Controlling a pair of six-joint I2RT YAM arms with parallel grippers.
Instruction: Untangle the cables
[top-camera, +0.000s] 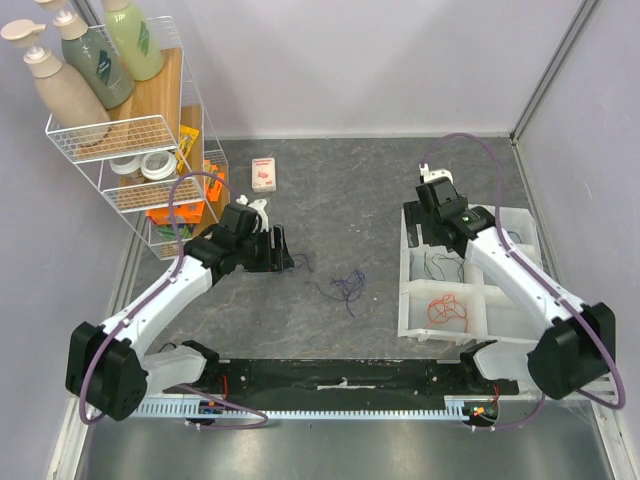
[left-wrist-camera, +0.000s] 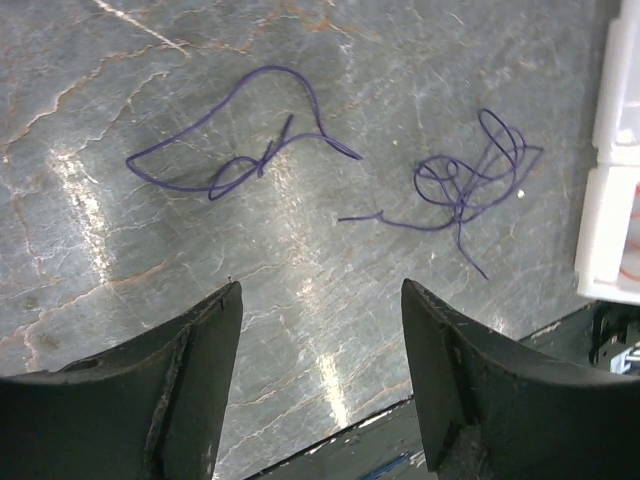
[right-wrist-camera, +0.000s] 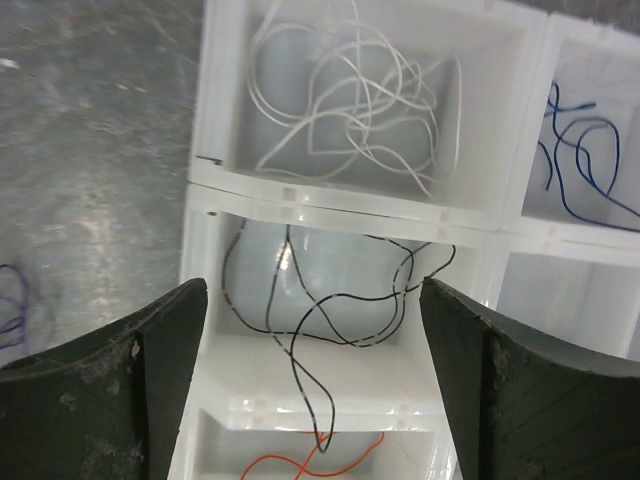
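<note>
Hovering, holding nothing on either side.
Top: purple cables (top-camera: 348, 285) lie left of the white tray (top-camera: 405, 290); the print on the box (top-camera: 264, 174) is unreadable. Left wrist: my left claw (left-wrist-camera: 320, 290) gapes, empty, on their near side. Right wrist: my right claw (right-wrist-camera: 315, 283) is spread wide above the tray's black cable (right-wrist-camera: 350, 296).

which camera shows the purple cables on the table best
Left wrist: the purple cables lie close up, two separate strands, loops clear. Top external shows only tiny squiggles; right wrist catches a scrap at its left edge.

Left hand (left-wrist-camera: 320, 295) and right hand (right-wrist-camera: 314, 290) both hover, jaws spread wide.
</note>
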